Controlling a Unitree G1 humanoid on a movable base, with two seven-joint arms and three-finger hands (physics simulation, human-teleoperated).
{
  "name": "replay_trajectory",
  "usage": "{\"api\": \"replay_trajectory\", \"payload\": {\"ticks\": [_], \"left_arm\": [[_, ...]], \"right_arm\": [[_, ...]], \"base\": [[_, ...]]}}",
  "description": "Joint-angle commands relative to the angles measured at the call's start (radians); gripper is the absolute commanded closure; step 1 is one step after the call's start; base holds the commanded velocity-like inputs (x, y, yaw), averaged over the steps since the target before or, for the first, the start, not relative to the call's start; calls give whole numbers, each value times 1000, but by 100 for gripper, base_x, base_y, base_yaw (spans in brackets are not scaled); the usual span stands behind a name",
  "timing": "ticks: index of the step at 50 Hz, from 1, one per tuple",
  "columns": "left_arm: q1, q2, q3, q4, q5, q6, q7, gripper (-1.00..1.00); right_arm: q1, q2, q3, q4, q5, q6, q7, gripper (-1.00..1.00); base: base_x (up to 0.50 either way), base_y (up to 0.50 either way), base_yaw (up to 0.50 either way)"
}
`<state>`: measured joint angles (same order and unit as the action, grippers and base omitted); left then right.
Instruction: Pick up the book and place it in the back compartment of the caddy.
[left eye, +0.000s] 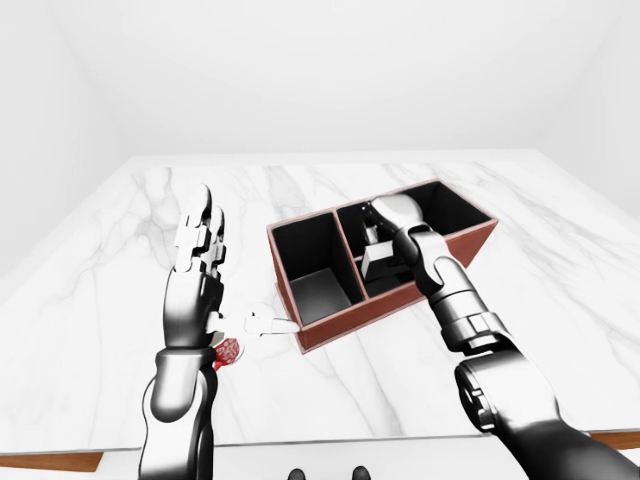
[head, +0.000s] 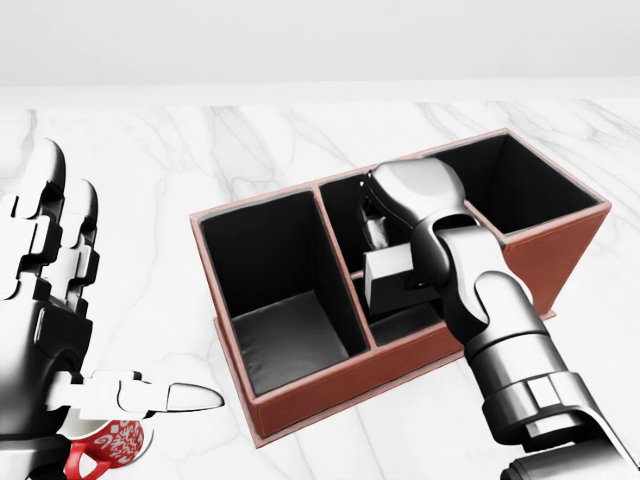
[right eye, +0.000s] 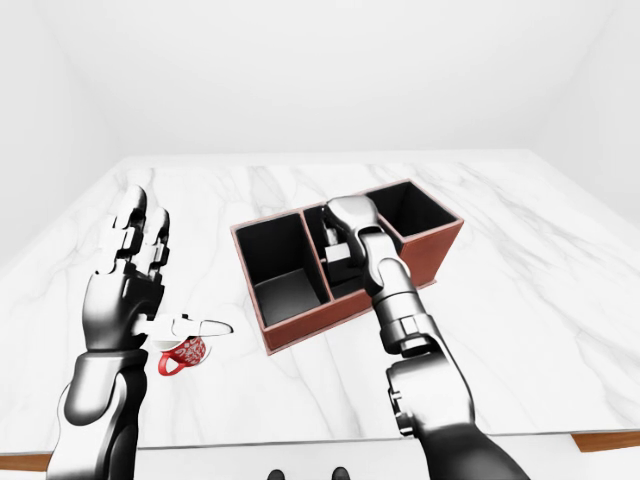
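Observation:
The brown caddy (head: 335, 388) stands on the white marble table, with black-lined compartments side by side. My right hand (head: 380, 232) reaches down into the middle section, fingers shut on the grey book (head: 390, 282). The book hangs upright, its lower part below the rim. A low divider (head: 356, 274) splits this section into an upper and a lower part in the head view; I cannot tell which part the book is over. My left hand (head: 90, 320) is raised at the left, open, fingers up and thumb pointing right.
A red patterned mug (head: 108, 445) sits under my left hand's thumb. The caddy's large left compartment (head: 285, 330) and right compartment (head: 520, 190) hold nothing. The table's near edge (left eye: 40, 461) shows at the bottom of the left-eye view.

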<state>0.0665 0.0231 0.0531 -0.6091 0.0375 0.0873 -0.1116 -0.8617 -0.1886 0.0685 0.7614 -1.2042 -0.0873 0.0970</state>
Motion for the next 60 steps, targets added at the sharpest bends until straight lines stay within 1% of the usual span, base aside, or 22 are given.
{"api": "replay_trajectory", "payload": {"ticks": [1, 5, 26, 27, 28, 29, 52, 58, 59, 60], "left_arm": [[0, -1, -4, 0, 2, 0, 1, -100], [0, 0, -2, 8, 1, 0, 0, -100], [1, -1, -4, 8, 2, 0, 1, -100], [1, -1, -5, 13, 2, 0, 2, -100], [1, -1, -6, 14, 2, 0, 2, -100], [1, -1, -7, 12, 3, 0, 3, -100], [-1, -2, -10, 19, 3, 0, 4, -100], [0, -1, -8, 18, 2, 0, 3, -100], [0, -1, -8, 15, 2, 0, 3, -100], [0, -1, -8, 11, 2, 0, 3, -100]], "right_arm": [[-31, -3, -1, 74, -20, 0, -88, 100], [-50, -7, 0, 113, -21, 0, -111, 100], [-76, -9, 2, 163, -16, 0, -156, 100], [-79, -8, 1, 164, -15, 0, -166, 27], [-84, -7, 3, 171, -17, 0, -182, -100], [-86, -6, 3, 171, -12, 0, -168, -100], [-87, -16, -4, 152, 3, 0, -139, -100], [-63, -19, -21, 46, 42, 0, -72, -100], [-55, -19, -26, 16, 52, 0, -55, -100], [-36, -19, -34, -51, 70, 0, -14, -100]], "base": [[0, 0, 0], [0, 0, 0], [0, 0, 0], [0, 0, 0], [0, 0, 0], [0, 0, 0], [0, 0, 0], [0, 0, 0], [0, 0, 0], [0, 0, 0]]}}
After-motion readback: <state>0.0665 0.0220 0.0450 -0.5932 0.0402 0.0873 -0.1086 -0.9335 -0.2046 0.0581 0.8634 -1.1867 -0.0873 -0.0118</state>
